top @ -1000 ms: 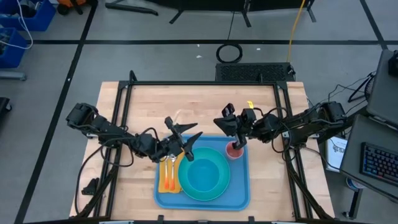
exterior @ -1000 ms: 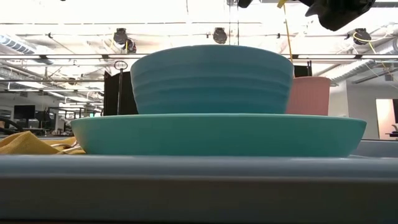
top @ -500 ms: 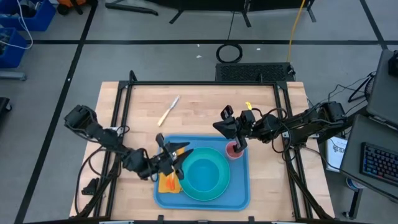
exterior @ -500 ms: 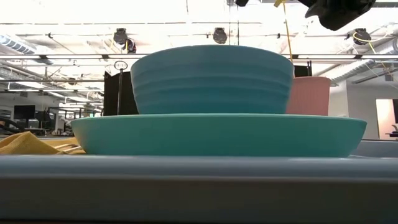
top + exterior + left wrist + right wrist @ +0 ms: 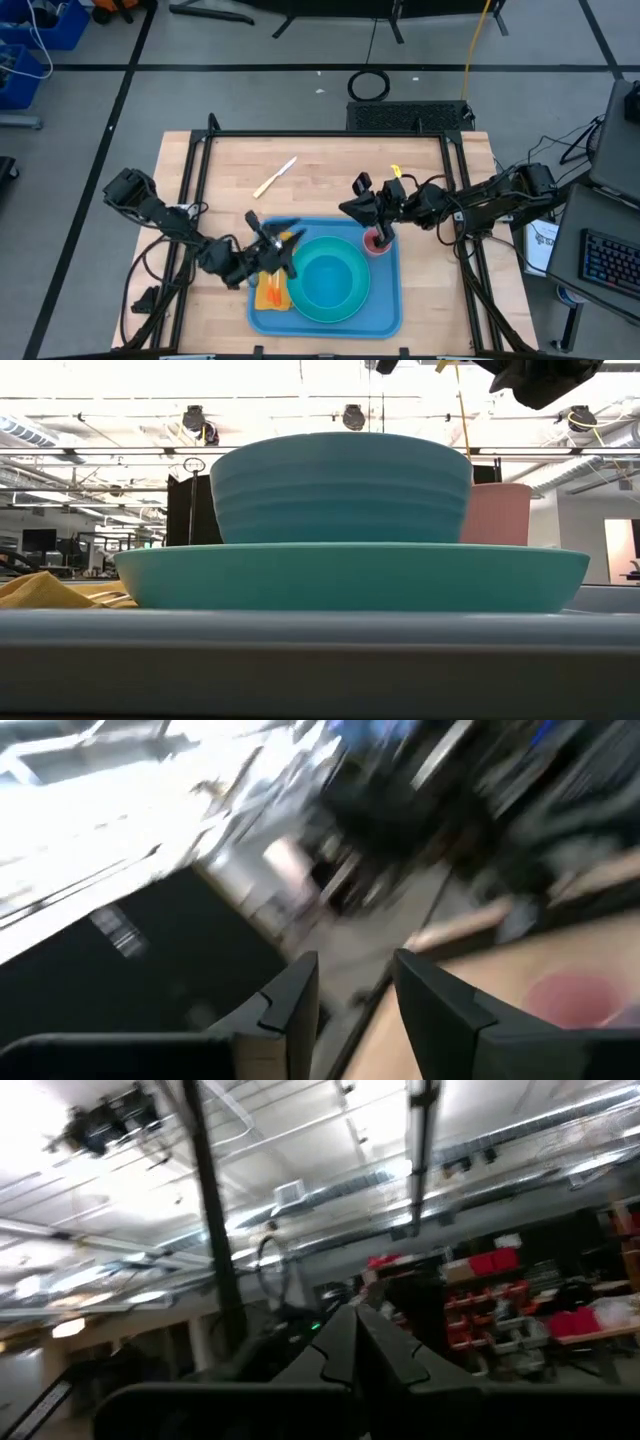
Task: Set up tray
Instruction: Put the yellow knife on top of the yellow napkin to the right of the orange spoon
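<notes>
High view: tray holds turquoise plate with bowl, pink cup, orange items; left gripper parted, empty; right gripper closed, empty

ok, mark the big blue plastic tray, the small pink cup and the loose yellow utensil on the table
big blue plastic tray [image 5: 385, 318]: high view, bare floor near its right rim
small pink cup [image 5: 377, 241]: high view, centre of its mouth
loose yellow utensil [image 5: 274, 178]: high view, mid-length
</notes>
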Robot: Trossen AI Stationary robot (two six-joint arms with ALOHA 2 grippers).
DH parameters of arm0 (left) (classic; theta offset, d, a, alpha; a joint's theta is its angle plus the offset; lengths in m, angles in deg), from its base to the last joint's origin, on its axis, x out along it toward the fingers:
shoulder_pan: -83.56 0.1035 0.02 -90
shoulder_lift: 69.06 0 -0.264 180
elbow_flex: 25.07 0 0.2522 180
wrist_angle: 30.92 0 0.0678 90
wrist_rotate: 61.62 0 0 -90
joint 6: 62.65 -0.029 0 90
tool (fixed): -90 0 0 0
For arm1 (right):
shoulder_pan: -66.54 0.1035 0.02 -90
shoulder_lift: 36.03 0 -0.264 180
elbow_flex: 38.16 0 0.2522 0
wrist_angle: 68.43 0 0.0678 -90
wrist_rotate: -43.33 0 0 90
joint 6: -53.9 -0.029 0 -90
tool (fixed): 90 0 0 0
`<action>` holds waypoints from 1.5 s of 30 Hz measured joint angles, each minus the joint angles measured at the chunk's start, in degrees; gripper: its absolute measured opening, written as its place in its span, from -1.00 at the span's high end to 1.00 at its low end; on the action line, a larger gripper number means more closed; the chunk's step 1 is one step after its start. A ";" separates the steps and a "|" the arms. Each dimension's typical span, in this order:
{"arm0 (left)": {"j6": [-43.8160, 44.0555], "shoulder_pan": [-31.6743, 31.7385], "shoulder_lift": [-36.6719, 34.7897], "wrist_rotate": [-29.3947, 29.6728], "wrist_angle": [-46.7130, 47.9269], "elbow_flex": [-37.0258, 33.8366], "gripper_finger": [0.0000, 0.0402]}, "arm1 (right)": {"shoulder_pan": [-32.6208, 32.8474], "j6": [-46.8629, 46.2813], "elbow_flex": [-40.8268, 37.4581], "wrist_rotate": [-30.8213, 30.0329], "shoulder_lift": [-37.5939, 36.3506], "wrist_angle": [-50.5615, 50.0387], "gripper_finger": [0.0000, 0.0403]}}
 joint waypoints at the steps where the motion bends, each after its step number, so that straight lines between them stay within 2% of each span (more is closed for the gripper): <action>1: -1.27 0.53 0.00 3.00 0.12 0.00 0.32 | 0.05 0.01 0.00 1.34 0.00 -0.32 1.00; 6: -1.32 6.84 -0.42 20.56 -0.69 -0.02 0.32 | 0.68 -1.81 0.00 8.86 0.00 -2.54 1.00; 8: -3.07 9.33 -0.84 23.69 0.66 -0.02 0.32 | 1.02 -1.56 0.00 12.46 0.00 -3.28 1.00; 11: -1.03 12.57 -2.95 24.35 8.05 -0.04 0.33 | 1.96 1.94 0.00 15.88 -0.04 -6.31 1.00; 15: 5.31 16.31 -5.88 25.66 17.32 -0.40 0.42 | 4.17 8.02 0.00 16.15 -0.04 -8.53 1.00; 18: 8.69 19.66 -7.98 21.36 24.91 -0.99 0.54 | 5.13 9.94 0.00 16.17 -0.04 -10.34 1.00; 21: 18.53 24.24 -9.55 17.89 36.37 -1.22 0.69 | 5.40 9.89 0.00 16.13 -0.06 -12.44 1.00; 23: 29.18 27.64 -10.70 11.47 47.68 -1.23 0.81 | 5.44 9.13 0.00 16.15 -0.38 -13.87 1.00; 24: 35.69 29.49 -11.63 5.35 54.21 -1.27 0.88 | 5.42 8.79 0.00 16.15 -0.62 -14.65 1.00; 26: 46.10 34.80 -12.97 -11.09 63.82 -1.27 0.97 | 5.38 9.01 0.00 16.16 -1.33 -16.57 1.00; 27: 49.84 37.50 -12.95 -15.71 67.03 -1.27 0.97 | 5.40 9.31 -0.01 16.17 -1.78 -17.61 1.00; 31: 65.13 47.06 -12.98 -19.74 79.49 -1.26 0.88 | 5.53 10.78 -1.51 16.13 -3.73 -19.10 1.00; 32: 67.82 49.90 -13.03 -23.53 82.21 -1.20 0.85 | 5.53 11.02 -2.15 16.13 -4.29 -19.32 1.00; 36: 69.14 59.83 -12.81 -50.02 88.55 -1.29 0.80 | 5.53 12.17 -4.69 16.08 -6.33 -19.33 1.00; 37: 70.01 61.32 -12.72 -54.86 88.65 -1.25 0.80 | 5.53 12.42 -5.36 16.08 -6.74 -19.26 1.00; 39: 71.34 63.55 -12.38 -59.12 89.59 -1.23 0.80 | 5.53 13.35 -6.79 15.95 -7.36 -18.64 1.00; 41: 71.70 65.51 -12.38 -59.45 90.78 -1.27 0.79 | 5.41 13.71 -8.11 15.82 -7.53 -16.86 1.00; 45: 71.24 69.04 -12.05 -65.25 94.68 -1.22 0.68 | 4.87 13.14 -9.69 15.81 -7.61 -12.93 1.00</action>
